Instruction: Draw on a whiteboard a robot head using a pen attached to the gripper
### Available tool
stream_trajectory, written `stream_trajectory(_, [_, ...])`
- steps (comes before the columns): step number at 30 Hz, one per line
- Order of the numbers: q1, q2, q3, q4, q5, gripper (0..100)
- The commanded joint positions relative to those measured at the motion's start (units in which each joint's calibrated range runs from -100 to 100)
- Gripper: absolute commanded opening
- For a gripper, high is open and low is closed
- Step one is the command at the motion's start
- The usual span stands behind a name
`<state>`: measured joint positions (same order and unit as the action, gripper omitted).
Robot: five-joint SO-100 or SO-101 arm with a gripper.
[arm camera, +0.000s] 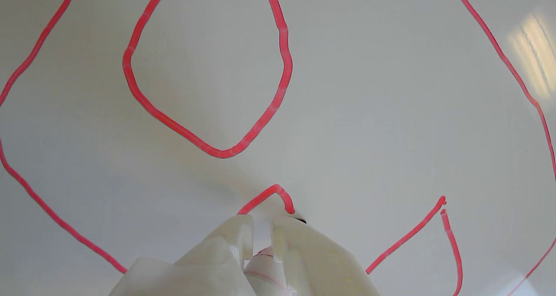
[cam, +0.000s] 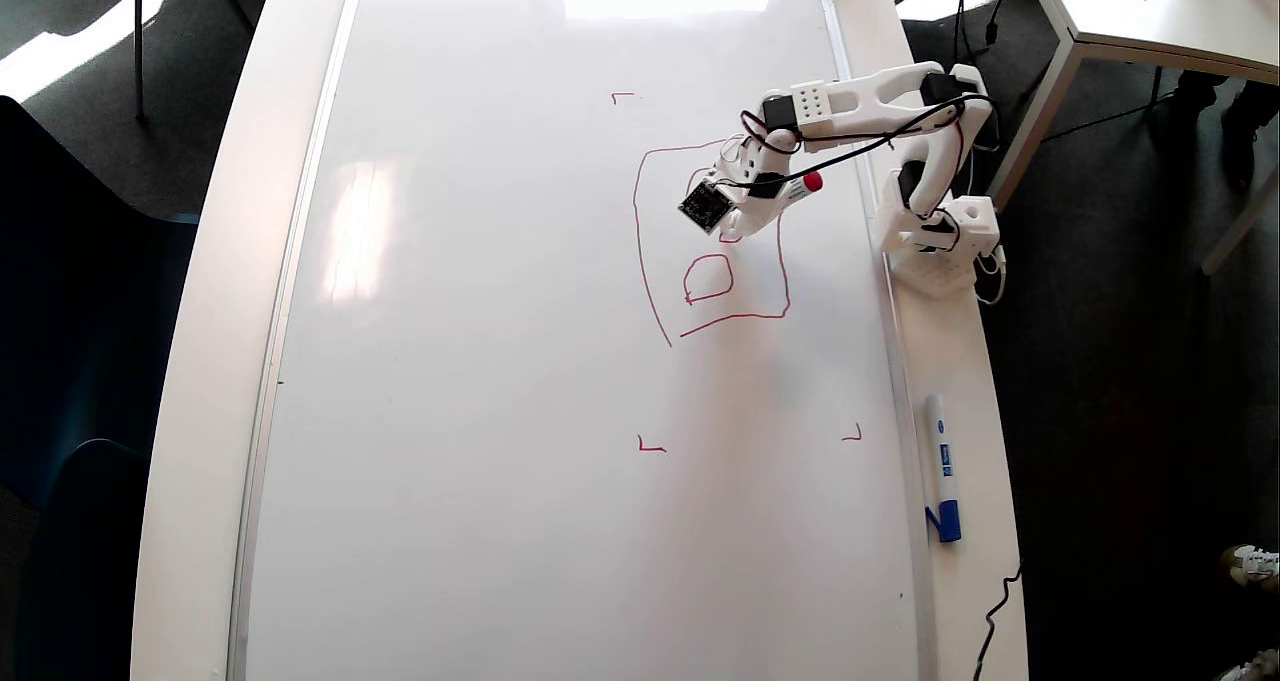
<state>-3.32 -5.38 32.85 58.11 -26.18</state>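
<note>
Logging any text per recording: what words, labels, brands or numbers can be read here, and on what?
None can be read.
Spare marker beside the whiteboard: blue print on its barrel, too small to read.
Dark square module on the end effector: no legible marking.
Robot head and corner marks: red lines only, no letters.

No legible text, brand, number or sign appears in either view. The blue-capped marker [cam: 941, 466] lying on the desk [cam: 960, 381] beside the whiteboard [cam: 500, 361] carries a blue label band on its white barrel, but its print is too small to read in the overhead view. The red strokes on the whiteboard, namely the robot head [cam: 712, 251] and the corner marks [cam: 651, 446], are drawn lines only and form no letters or digits.
</note>
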Motion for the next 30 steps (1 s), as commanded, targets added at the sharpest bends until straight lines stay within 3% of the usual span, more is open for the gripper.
stream_trajectory(1, [0.63, -2.80, -3.11, 0.36, -0.09, 1])
stream_trajectory(14, [-0.03, -8.08, -4.29, -0.33, 0.02, 1])
stream_trajectory(30, [-0.77, 8.69, -20.27, -6.50, 1.52, 1])
